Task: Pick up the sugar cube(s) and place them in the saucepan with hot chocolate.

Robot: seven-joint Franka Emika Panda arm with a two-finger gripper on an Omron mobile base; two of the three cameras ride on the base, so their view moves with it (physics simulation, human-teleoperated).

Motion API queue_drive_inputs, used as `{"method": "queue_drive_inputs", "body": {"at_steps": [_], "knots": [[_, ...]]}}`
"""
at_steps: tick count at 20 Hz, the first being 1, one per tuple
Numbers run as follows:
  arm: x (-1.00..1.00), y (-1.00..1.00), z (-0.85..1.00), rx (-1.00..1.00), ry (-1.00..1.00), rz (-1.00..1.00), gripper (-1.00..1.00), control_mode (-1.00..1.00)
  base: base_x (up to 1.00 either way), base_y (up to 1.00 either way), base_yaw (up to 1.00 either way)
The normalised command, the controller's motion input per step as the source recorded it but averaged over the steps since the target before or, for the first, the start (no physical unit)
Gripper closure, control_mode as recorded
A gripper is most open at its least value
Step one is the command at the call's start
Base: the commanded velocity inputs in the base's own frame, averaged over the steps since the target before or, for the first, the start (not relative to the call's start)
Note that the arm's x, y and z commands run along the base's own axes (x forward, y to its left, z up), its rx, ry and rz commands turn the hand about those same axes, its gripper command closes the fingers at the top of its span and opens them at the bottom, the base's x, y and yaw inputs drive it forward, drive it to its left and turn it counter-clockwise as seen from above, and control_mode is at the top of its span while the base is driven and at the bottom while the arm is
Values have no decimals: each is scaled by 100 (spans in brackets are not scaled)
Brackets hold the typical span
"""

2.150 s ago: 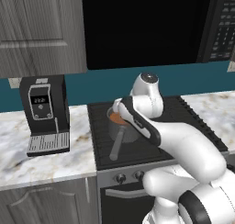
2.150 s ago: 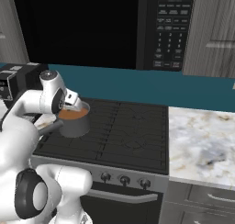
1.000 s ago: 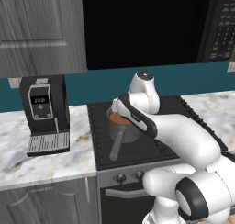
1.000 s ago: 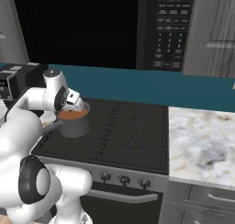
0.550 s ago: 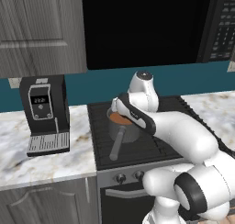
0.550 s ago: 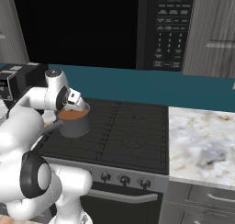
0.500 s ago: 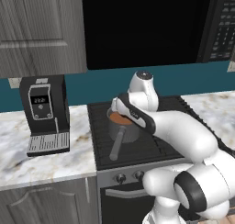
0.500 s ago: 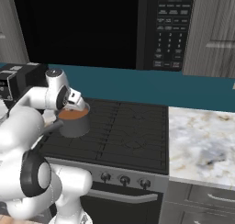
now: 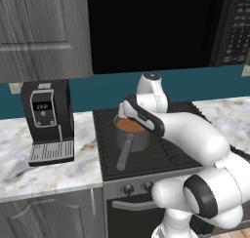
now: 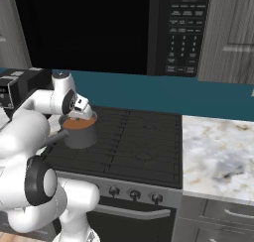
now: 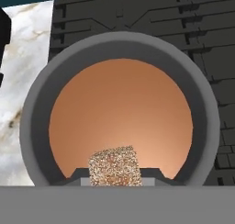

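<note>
The saucepan (image 11: 36, 103) is a small grey pot on the black stove, filled with orange-brown hot chocolate (image 11: 121, 113). It stands at the stove's left (image 9: 131, 134) (image 10: 79, 132), with its long handle (image 9: 123, 154) pointing toward the stove's front edge. My gripper (image 11: 114, 176) hangs just above the pot's rim (image 9: 128, 111) (image 10: 83, 107), shut on the sugar cube (image 11: 113, 165). The cube is a speckled tan lump held between the fingertips over the liquid.
A black coffee machine (image 9: 46, 120) stands on the marble counter (image 9: 19, 159) left of the stove. The black stove top (image 10: 134, 137) stretches to the right, with more marble counter (image 10: 218, 151) beyond. A microwave (image 10: 181, 32) hangs above.
The arm has crept slightly farther over the saucepan. The sugar cube stays in the gripper and the pot has not moved.
</note>
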Motion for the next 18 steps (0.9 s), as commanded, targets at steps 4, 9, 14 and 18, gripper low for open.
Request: {"method": "queue_drive_inputs", "body": {"at_steps": [4, 9, 14, 18], "knots": [[-3, 0, 0, 0, 4, -4, 100, -100, 0, 0, 0], [5, 0, -4, 0, 0, -6, 100, -100, 0, 0, 0], [11, 0, -17, 0, 0, -5, 100, -100, 0, 0, 0], [1, 0, -19, 0, 0, -5, 100, -100, 0, 0, 0]]}}
